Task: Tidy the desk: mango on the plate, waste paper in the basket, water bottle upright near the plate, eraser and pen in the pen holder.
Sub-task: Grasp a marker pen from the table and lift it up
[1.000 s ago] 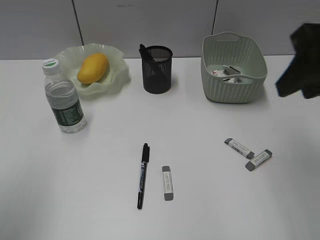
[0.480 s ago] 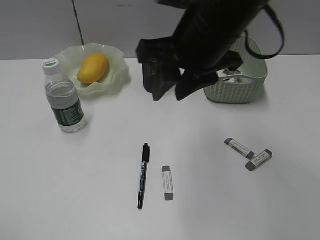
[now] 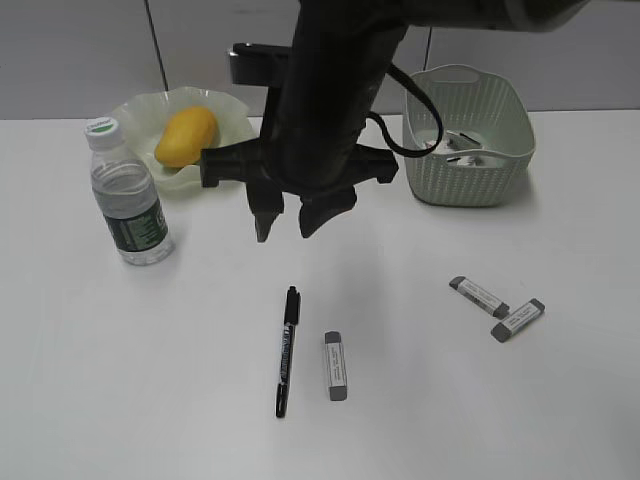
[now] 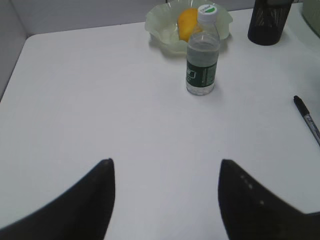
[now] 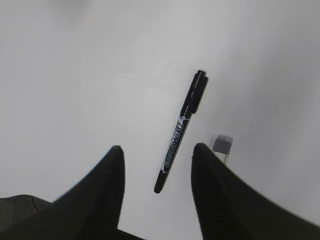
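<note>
The dark right arm has swung leftward and nearer across the white desk (image 3: 120, 400) from where it was half a second ago in front of the black mesh pen holder, which it now hides. It reaches in from the far right and hangs its right end effector (image 3: 288, 222) tips-down above the black marker pen (image 3: 287, 351), jaws parted and empty. In the right wrist view the pen (image 5: 181, 131) lies between the two dark fingers (image 5: 102, 187). The left end effector (image 4: 165, 192) hovers open and empty over bare desk. The yellow-orange mango (image 3: 186, 136) lies in the pale green ruffled plate (image 3: 232, 150); the clear water bottle (image 3: 125, 195) stands upright just near it. Crumpled waste paper (image 3: 462, 148) lies in the pale green woven basket (image 3: 470, 180). Three grey-ended erasers lie on the desk: one (image 3: 335, 366) beside the pen, two (image 3: 478, 296) (image 3: 517, 319) to the right.
</note>
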Tool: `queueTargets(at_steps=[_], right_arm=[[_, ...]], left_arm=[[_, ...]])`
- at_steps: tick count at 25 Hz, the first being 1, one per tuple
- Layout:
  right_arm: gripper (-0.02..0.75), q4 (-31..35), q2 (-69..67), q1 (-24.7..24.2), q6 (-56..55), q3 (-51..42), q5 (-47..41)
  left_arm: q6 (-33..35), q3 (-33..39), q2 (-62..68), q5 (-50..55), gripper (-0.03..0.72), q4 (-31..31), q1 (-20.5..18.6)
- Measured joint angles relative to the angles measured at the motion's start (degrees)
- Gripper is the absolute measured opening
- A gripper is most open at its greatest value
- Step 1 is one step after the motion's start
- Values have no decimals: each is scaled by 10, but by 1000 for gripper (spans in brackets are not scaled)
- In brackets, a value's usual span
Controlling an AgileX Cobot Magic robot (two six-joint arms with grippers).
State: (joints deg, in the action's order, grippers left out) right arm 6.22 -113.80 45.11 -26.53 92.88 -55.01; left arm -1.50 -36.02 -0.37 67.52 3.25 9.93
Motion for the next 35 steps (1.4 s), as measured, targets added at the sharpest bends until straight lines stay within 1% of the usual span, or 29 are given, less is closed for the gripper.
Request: queueTargets(at_steps=[4, 9, 16, 21, 27, 35], right_arm=[[358, -13, -31, 1, -25, 8, -1], [358, -11, -75, 1, -44, 15, 0], [358, -11, -116, 1, -63, 20, 17], [358, -16, -155, 1, -68, 43, 17], [358, -28, -186, -1, -83, 81, -4], [355, -33, -199, -6, -85, 83, -13]], left_arm=[[0, 14, 0, -23, 491, -4, 0], [0, 54, -1, -53, 486, -28, 0], [0, 57, -1, -59, 462, -33, 0], [0, 57, -1, -59, 448, -33, 0], [0, 57, -1, -60, 445, -33, 0], [0, 58, -1, -60, 445, -33, 0]])
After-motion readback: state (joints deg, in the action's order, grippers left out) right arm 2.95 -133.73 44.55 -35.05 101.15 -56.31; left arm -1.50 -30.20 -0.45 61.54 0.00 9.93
